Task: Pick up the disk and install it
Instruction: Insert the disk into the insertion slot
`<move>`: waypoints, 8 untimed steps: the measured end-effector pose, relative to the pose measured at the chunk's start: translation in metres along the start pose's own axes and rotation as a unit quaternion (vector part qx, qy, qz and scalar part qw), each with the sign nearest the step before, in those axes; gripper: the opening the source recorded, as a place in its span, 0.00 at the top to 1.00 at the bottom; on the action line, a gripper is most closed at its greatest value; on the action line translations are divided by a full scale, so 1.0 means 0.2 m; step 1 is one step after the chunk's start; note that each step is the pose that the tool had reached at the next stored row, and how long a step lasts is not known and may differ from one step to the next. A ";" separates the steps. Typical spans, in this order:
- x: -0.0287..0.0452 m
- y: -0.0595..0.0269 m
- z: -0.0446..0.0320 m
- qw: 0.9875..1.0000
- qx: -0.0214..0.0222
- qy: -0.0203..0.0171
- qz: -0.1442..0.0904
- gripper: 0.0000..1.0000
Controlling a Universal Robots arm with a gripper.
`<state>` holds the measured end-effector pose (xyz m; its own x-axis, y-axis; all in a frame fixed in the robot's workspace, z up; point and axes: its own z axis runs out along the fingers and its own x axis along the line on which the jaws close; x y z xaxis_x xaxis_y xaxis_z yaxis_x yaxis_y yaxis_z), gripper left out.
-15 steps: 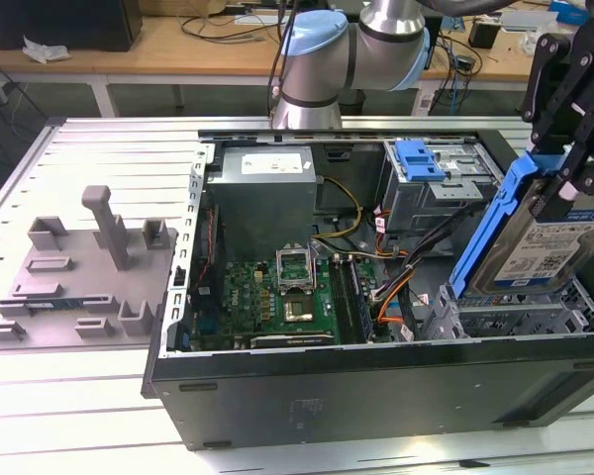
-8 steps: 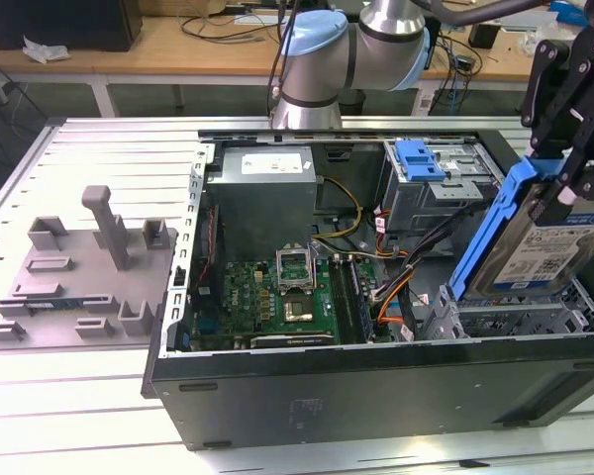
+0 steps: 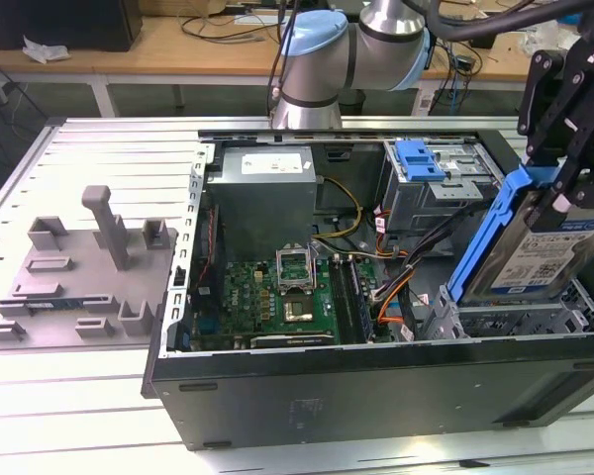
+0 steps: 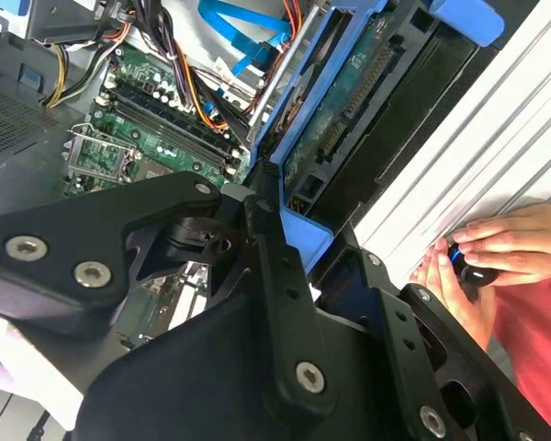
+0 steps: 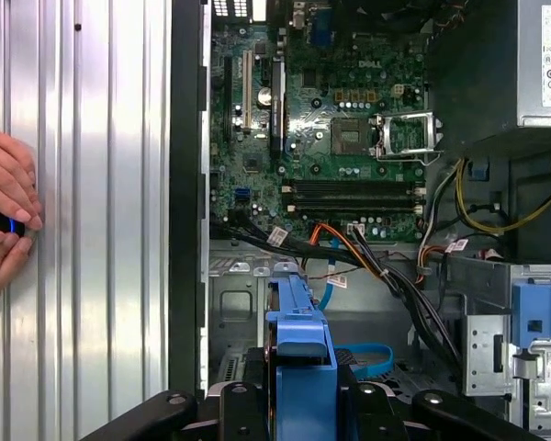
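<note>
Right, the gripper [image 3: 556,190] is clamped on the disk [image 3: 540,252], pinching its blue carrier. It's held tilted at three o'clock in the exterior view, just above the open bay [image 3: 515,319] of the case [image 3: 376,368]. My read: seating it needs the carrier squared to the bay rails. Room is tight — cable bundle [image 3: 401,282] at the disk's nine o'clock, case wall near five. A person's hand [image 4: 500,243] rests on the table [image 3: 79,416] outside.

The disk [image 3: 552,255], silver-grey with a blue-and-white label in a blue carrier, hangs steeply tilted above the open computer case [image 3: 376,396].
</note>
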<state>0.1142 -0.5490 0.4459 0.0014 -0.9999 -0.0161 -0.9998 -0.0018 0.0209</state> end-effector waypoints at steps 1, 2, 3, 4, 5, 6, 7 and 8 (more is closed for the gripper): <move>0.000 0.000 0.006 1.000 0.000 0.000 0.000 0.64; 0.000 0.000 0.009 1.000 0.000 0.000 0.000 0.64; 0.000 0.000 0.013 1.000 0.000 0.000 0.000 0.64; 0.000 0.000 0.017 1.000 0.000 0.000 0.000 0.64; 0.000 0.000 0.020 1.000 0.000 0.000 0.000 0.64; 0.000 -0.001 0.028 1.000 0.000 0.000 0.000 0.64; 0.001 -0.001 0.033 1.000 0.000 0.000 0.000 0.64; 0.001 -0.001 0.038 1.000 0.000 0.000 0.000 0.64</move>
<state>0.1143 -0.5490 0.4383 0.0015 -0.9999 -0.0162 -0.9998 -0.0019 0.0209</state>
